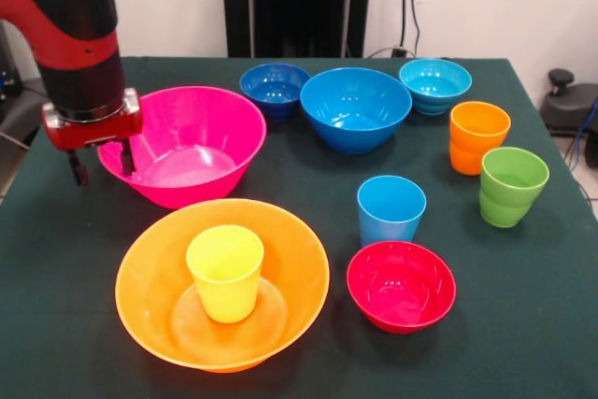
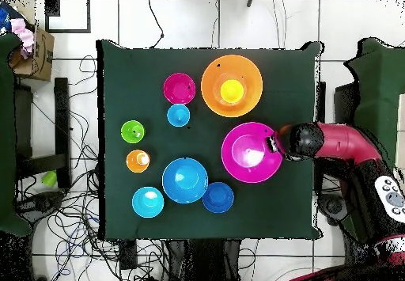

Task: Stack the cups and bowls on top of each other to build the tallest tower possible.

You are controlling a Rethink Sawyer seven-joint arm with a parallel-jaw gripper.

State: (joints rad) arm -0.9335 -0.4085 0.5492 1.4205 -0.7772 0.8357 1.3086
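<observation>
- Tower [image 1: 222, 287]: two pieces so far. Large orange bowl [image 1: 149, 296] upright near front edge of table [image 1: 56, 324] in front view; yellow cup [image 1: 225, 273] upright inside it, on the bowl floor.
- Large pink bowl [image 1: 201, 142]: upright on table just behind the orange bowl, not yet lifted. Judged next piece for the stack.
- Gripper [image 1: 100, 163]: at the pink bowl's rim, fingers spread; one finger [image 1: 124, 155] inside the rim, the other outside it. Rim lies between them, not pinched as far as visible. Overhead view agrees: gripper [image 2: 273, 145] at the bowl's edge on the arm side.
- Light blue cup [image 1: 391, 209]: upright on table, just behind small red bowl [image 1: 402, 285]. Unstacked.
- Orange cup [image 1: 477, 136] and green cup [image 1: 511, 185]: close together near one table side, both loose.
- Medium blue bowl [image 1: 355, 108], small dark blue bowl [image 1: 275, 88], small cyan bowl [image 1: 434, 84]: in a row at far side, all loose.
- Progress judged early: two of ten pieces placed, eight left.
</observation>
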